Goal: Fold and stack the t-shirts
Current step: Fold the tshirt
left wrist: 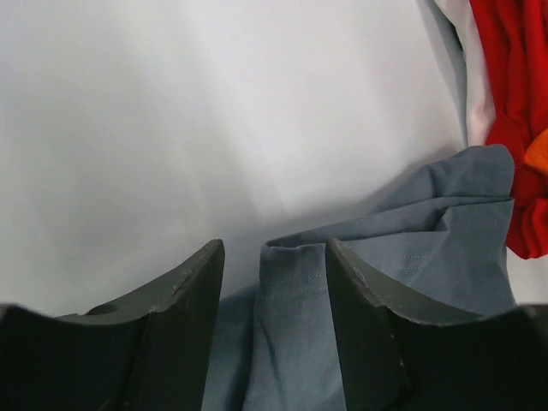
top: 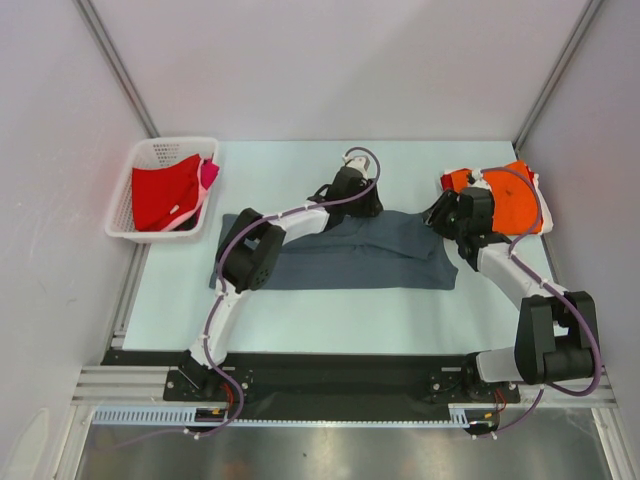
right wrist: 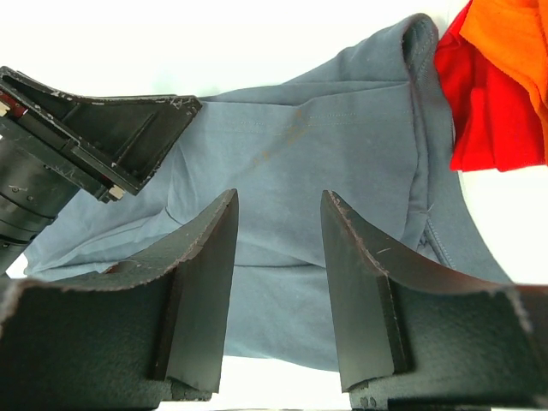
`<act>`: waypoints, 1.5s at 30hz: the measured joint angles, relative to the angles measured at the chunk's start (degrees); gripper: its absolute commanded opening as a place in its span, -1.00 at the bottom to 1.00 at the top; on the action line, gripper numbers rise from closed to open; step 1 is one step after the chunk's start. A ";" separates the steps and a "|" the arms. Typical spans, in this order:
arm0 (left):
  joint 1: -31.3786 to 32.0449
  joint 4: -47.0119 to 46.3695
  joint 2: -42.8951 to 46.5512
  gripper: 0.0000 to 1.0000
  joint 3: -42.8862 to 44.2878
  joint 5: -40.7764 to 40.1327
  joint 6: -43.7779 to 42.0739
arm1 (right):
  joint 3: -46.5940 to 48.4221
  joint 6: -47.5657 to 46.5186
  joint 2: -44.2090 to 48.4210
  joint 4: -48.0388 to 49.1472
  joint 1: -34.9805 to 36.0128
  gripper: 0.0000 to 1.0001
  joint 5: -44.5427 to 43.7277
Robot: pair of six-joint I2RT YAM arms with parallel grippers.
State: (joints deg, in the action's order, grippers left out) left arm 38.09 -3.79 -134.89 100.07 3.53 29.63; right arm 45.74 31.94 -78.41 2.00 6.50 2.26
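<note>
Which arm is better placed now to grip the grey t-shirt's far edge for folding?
Left, probably. The left gripper, open, straddles a hemmed edge of the grey t-shirt; the right gripper, also open, hovers over flat cloth near the orange t-shirt.

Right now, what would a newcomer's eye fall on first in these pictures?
The dark slate-grey cloth t-shirt spread across the middle of the table, the left gripper open astride its far edge, the right gripper open above its right end. Then the colours: a bright orange shirt far right, a red shirt in the white plastic lattice basket far left.
</note>
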 measured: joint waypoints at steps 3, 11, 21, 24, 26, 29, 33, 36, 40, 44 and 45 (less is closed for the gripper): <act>0.02 0.09 0.00 -0.31 0.00 0.09 -0.09 | -0.02 0.00 0.00 0.00 0.00 -0.04 0.17; 0.11 -1.68 0.98 -0.91 -3.02 0.35 -1.11 | -0.37 0.00 -0.02 0.00 0.00 -0.03 0.17; 0.24 -8.39 9.11 -0.99 -15.69 3.98 -1.25 | -0.17 -0.44 -2.56 -1.16 -0.15 0.01 0.15; 0.28 -11.02 12.70 -0.99 -19.63 5.27 -1.25 | 0.39 -0.61 -4.20 -2.10 -0.15 0.01 0.11; 0.31 -12.76 14.34 -0.99 -21.14 6.32 -1.25 | 0.79 -0.70 -4.98 -2.84 -0.15 0.02 -0.07; 0.33 -15.39 15.85 -0.99 -23.08 8.24 -1.27 | 1.29 -0.81 -5.70 -3.91 -0.15 0.03 -0.48; 0.35 -18.29 17.14 -0.99 -26.38 11.32 -1.22 | 2.05 -1.05 -6.19 -4.70 -0.20 0.04 -0.98; 0.42 -19.47 17.51 -0.99 -28.81 12.46 -1.16 | 2.29 -1.16 -6.51 -4.87 -0.22 0.04 -1.70; 0.42 -20.09 17.68 -0.99 -31.12 13.09 -1.11 | 2.99 -1.62 -8.07 -4.96 -0.37 0.02 -2.47; 0.42 -20.55 17.99 -0.99 -31.95 13.29 -1.03 | 5.66 -2.23 -11.87 -5.49 -0.57 -0.04 -2.97; 0.42 -20.72 18.18 -0.99 -32.11 13.27 -1.01 | 6.78 -2.43 -12.96 -5.66 -0.66 -0.05 -3.02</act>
State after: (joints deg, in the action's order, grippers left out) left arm 38.50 -24.51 -116.71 67.96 16.80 28.62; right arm 52.51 29.52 -91.37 -3.66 5.85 -0.75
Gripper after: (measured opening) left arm 0.013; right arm 0.490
